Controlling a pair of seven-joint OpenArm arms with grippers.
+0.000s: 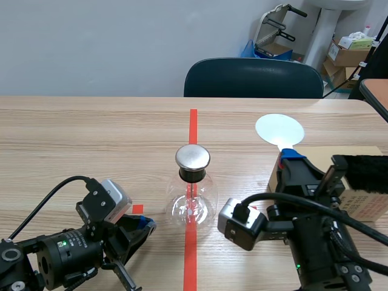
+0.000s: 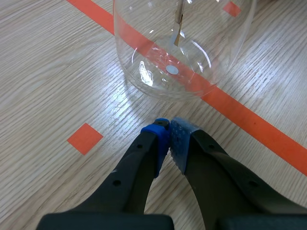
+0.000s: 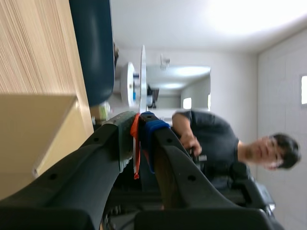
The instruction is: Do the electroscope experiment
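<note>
Electroscope, a clear glass flask with a round metal cap, stands at the lower middle of the scene view, on the orange-red tape line. At lower left the left gripper lies low near the flask. At lower right the right gripper holds a white disc paddle flat, with a cardboard box beside it.

From the left wrist, the blue pads meet on nothing, and the flask sits just ahead of them.

From the right wrist, the fingers are clamped on the paddle's orange handle, with the disc edge-on ahead. A person sits beyond.
</note>
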